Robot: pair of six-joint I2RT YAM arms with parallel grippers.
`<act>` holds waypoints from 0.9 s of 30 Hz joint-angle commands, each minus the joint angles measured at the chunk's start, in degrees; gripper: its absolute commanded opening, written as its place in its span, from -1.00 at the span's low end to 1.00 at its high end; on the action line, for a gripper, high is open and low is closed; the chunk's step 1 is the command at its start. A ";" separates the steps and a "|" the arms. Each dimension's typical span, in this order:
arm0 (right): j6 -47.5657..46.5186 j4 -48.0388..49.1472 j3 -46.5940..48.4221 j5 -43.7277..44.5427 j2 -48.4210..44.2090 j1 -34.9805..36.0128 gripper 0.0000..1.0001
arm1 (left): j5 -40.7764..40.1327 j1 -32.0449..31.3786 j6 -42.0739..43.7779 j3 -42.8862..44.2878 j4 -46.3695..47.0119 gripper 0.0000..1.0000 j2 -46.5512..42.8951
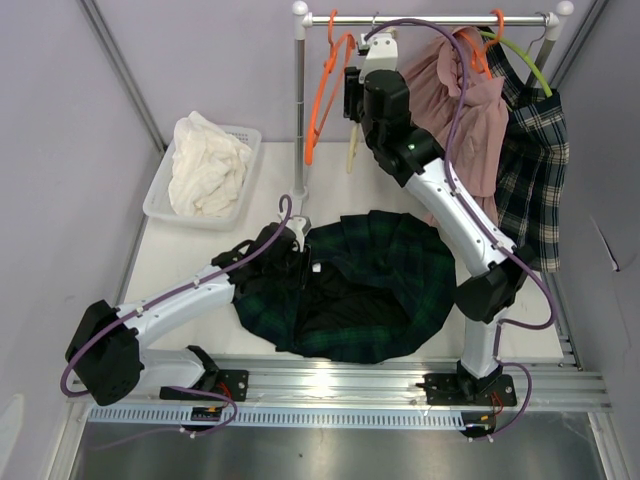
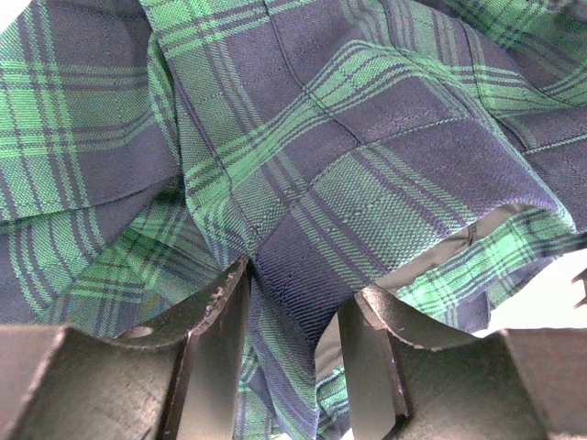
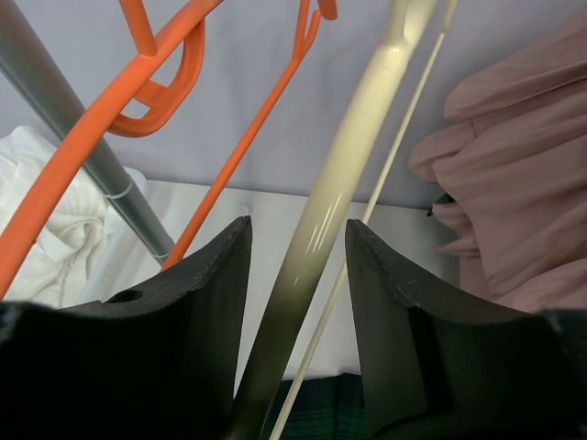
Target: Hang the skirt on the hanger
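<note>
Right gripper [image 3: 298,229] straddles cream hanger [image 3: 353,156], bar lengthwise between jaws — clamped? we can't tell; left gripper [image 2: 301,284] pinches skirt [image 2: 367,137] mid-table.

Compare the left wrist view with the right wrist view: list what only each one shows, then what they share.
Only the left wrist view: a close-up of the plaid skirt, with a fold pinched in the left hand.
Only the right wrist view: the cream hanger between the open fingers of the right hand, plus an orange hanger, a grey rack post, a pink garment and white cloth.
Both: dark fingers along the bottom edge. A dark green sliver low in the right wrist view is probably the same skirt.
</note>
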 commanded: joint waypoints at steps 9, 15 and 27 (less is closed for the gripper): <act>-0.04 -2.99 5.23 -3.50 -3.56 -1.66 0.35 | 1.29 0.32 0.25 -0.71 2.53 -0.07 -0.97; 1.72 -4.49 6.46 -4.21 -3.56 -2.89 0.22 | 1.21 0.40 0.25 -0.97 2.45 -0.07 -1.15; 1.02 -5.90 6.55 -3.24 -3.56 -3.42 -0.37 | 1.47 0.40 0.16 -1.06 2.62 -0.08 -1.15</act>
